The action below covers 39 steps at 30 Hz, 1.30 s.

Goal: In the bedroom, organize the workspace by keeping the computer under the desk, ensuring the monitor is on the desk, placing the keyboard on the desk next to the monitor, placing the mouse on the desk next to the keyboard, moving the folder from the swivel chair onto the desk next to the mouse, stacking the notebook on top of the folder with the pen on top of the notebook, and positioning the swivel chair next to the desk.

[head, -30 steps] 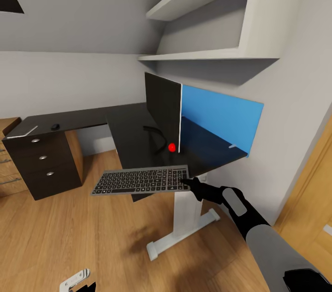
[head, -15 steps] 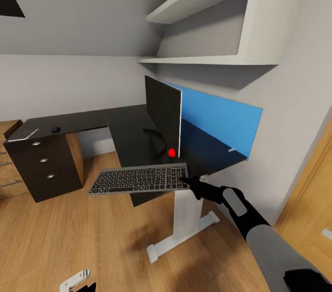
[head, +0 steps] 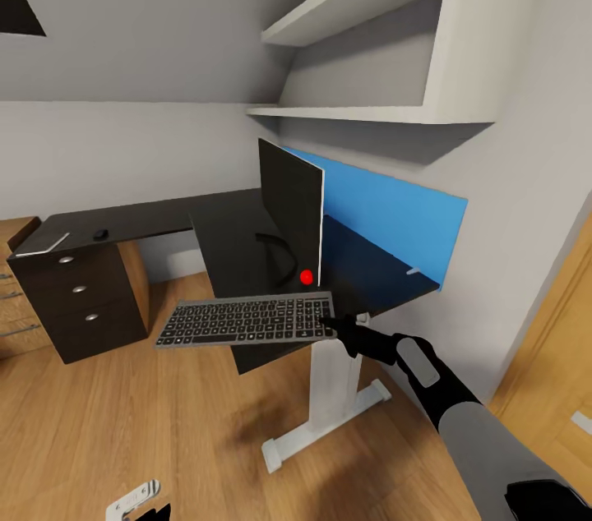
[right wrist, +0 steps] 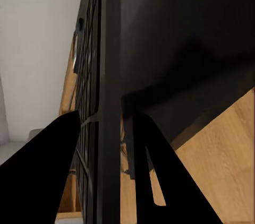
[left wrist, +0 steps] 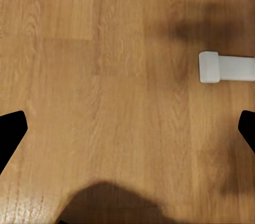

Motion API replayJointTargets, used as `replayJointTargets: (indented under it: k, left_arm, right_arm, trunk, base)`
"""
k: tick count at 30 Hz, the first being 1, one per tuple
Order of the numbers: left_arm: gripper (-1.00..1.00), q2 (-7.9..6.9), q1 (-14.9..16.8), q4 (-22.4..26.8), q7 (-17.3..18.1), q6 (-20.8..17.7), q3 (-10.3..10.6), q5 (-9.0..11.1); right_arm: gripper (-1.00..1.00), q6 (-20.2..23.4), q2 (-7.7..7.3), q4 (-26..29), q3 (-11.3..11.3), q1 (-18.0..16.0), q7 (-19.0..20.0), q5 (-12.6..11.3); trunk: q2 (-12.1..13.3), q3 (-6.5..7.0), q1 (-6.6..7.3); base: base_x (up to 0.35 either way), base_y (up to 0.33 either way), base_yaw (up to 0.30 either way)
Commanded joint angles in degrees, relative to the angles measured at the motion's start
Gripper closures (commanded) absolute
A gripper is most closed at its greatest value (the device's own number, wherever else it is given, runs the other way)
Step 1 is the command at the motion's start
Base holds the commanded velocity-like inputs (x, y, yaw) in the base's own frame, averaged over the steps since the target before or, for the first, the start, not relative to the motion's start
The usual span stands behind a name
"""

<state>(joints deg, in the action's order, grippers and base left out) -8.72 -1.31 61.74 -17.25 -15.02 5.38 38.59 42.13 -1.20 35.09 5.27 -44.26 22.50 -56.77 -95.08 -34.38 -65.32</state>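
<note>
Right gripper: fingers pinched the keyboard by its end.
Keyboard: in front of the monitor, over the desk edge.
Left gripper: fingers spread wide above the floor.

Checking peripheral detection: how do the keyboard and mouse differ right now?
The keyboard is long, flat and grey-framed with rows of keys; the mouse is a tiny black rounded blob. The keyboard is held at one end by the right end effector, sticking out past the desk's near edge; the mouse rests untouched on the far wing above the drawer unit. Both are dark.
</note>
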Motion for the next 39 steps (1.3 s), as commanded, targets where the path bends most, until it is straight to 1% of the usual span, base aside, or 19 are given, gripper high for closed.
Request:
replayJointTargets:
  k: [1, 6, 13, 18, 20, 21, 22, 23, 24, 26, 27, 28, 29, 31, 32, 33, 35, 37, 39]
  left_arm:
    - [-1.00, -0.06, 0.00, 0.15, -0.50, -0.10, 0.11, 0.52]
    - [-1.00, -0.07, 0.00, 0.14, -0.50, -0.07, 0.07, 0.52]
    - [-1.00, -0.07, 0.00, 0.15, -0.50, -0.10, 0.07, 0.52]
    - [-1.00, -0.07, 0.00, 0.14, -0.50, -0.09, 0.07, 0.52]
    - [-1.00, -0.07, 0.00, 0.14, -0.50, -0.09, 0.10, 0.52]
    - [-1.00, -0.07, 0.00, 0.15, -0.50, -0.10, 0.16, 0.52]
    - [-1.00, -0.07, 0.00, 0.14, -0.50, -0.10, 0.19, 0.52]
    - [-1.00, -0.07, 0.00, 0.14, -0.50, -0.10, 0.23, 0.52]
    - [-1.00, -0.07, 0.00, 0.16, -0.50, -0.10, 0.25, 0.52]
    - [-1.00, -0.07, 0.00, 0.20, -0.50, -0.10, 0.27, 0.52]
    - [-1.00, -0.07, 0.00, 0.18, -0.50, -0.09, 0.27, 0.52]
    - [-1.00, -0.07, 0.00, 0.20, -0.50, -0.09, 0.28, 0.52]
    - [-1.00, -0.07, 0.00, 0.21, -0.50, -0.09, 0.30, 0.52]
    - [-1.00, -0.07, 0.00, 0.21, -0.52, -0.07, 0.32, 0.52]
    - [-1.00, -0.07, 0.00, 0.21, -0.51, -0.05, 0.32, 0.52]
    - [-1.00, -0.07, 0.00, 0.21, -0.51, -0.04, 0.32, 0.52]
    - [-1.00, -0.07, 0.00, 0.22, -0.55, -0.06, 0.33, 0.52]
    - [-1.00, -0.07, 0.00, 0.22, -0.57, -0.08, 0.33, 0.52]
    - [-1.00, -0.07, 0.00, 0.22, -0.58, -0.09, 0.33, 0.52]
  right_arm:
    - [1.00, 0.06, -0.04, -0.12, 0.18, -0.04, 0.25, -0.12]
    - [1.00, 0.06, 0.04, -0.19, 0.25, -0.04, 0.28, -0.10]
    - [1.00, 0.04, 0.07, -0.19, 0.31, -0.04, 0.34, -0.12]
    - [1.00, -0.08, 1.04, 0.13, 0.33, -0.04, 0.40, -0.14]
    - [1.00, -0.10, 2.43, 0.30, 0.38, -0.04, 0.42, -0.08]
    - [1.00, -0.18, 3.97, 0.42, 0.65, -0.04, 0.33, -0.02]
    - [1.00, -0.46, 4.72, 0.45, 0.83, -0.04, 0.24, 0.00]
    - [1.00, -1.62, 6.27, 0.48, 1.21, -0.04, 0.10, 0.04]
    - [1.00, -2.18, 6.87, 0.49, 1.39, -0.04, 0.06, 0.06]
    - [1.00, -4.92, 9.10, 0.50, 2.64, -0.04, -0.10, 0.18]
    - [1.00, -7.71, 10.40, 0.50, 4.33, -0.04, -0.20, 0.17]
    - [1.00, -10.67, 11.20, 0.50, 5.73, -0.04, -0.32, 0.12]
    - [1.00, -13.58, 11.20, 0.51, 6.79, -0.04, -0.56, 0.05]
    - [1.00, -20.34, 11.20, 0.51, 7.97, -0.04, -1.84, -0.08]
    - [1.00, -23.93, 11.20, 0.51, 8.29, -0.04, -2.98, -0.15]
    - [1.00, -25.70, 11.20, 0.51, 8.41, -0.04, -3.63, -0.17]
    - [1.00, -31.96, 11.20, 0.51, 8.93, -0.04, -5.88, -0.27]
    - [1.00, -36.07, 11.20, 0.46, 10.26, -0.04, -7.09, -0.34]
    - [1.00, -38.16, 11.20, 0.29, 11.74, -0.04, -7.88, -0.41]
  trunk:
    - [-0.03, -0.05, 0.00]
    - [-0.03, -0.05, 0.00]
    - [-0.03, -0.05, 0.00]
    - [-0.03, -0.05, 0.00]
    - [-0.03, -0.05, 0.00]
    - [-0.03, -0.05, 0.00]
    - [-0.03, -0.05, 0.00]
    - [-0.03, -0.05, 0.00]
    - [-0.03, -0.05, 0.00]
    - [-0.03, -0.05, 0.00]
    - [-0.03, -0.05, 0.00]
    - [-0.03, -0.05, 0.00]
    - [-0.03, -0.05, 0.00]
    - [-0.03, -0.05, 0.00]
    - [-0.03, -0.05, 0.00]
    - [-0.03, -0.05, 0.00]
    - [-0.03, -0.05, 0.00]
    - [-0.03, -0.05, 0.00]
    - [-0.03, -0.05, 0.00]
  base:
    - [0.000, 0.000, 0.000]
    - [-0.020, 0.000, 0.000]
    - [-0.254, 0.041, 0.000]
    - [-0.067, 0.009, 0.000]
    - [-0.015, 0.002, 0.000]
    - [-0.005, 0.001, 0.000]
    - [-0.003, 0.000, 0.000]
    - [-0.002, 0.000, 0.000]
    - [-0.001, 0.000, 0.000]
    - [0.000, 0.000, 0.000]
    - [0.000, 0.000, 0.000]
    - [0.000, 0.000, 0.000]
    - [0.000, 0.000, 0.000]
    - [0.000, 0.000, 0.000]
    - [0.000, 0.000, 0.000]
    - [0.000, 0.000, 0.000]
    - [0.000, 0.000, 0.000]
    - [0.000, 0.000, 0.000]
    - [0.000, 0.000, 0.000]
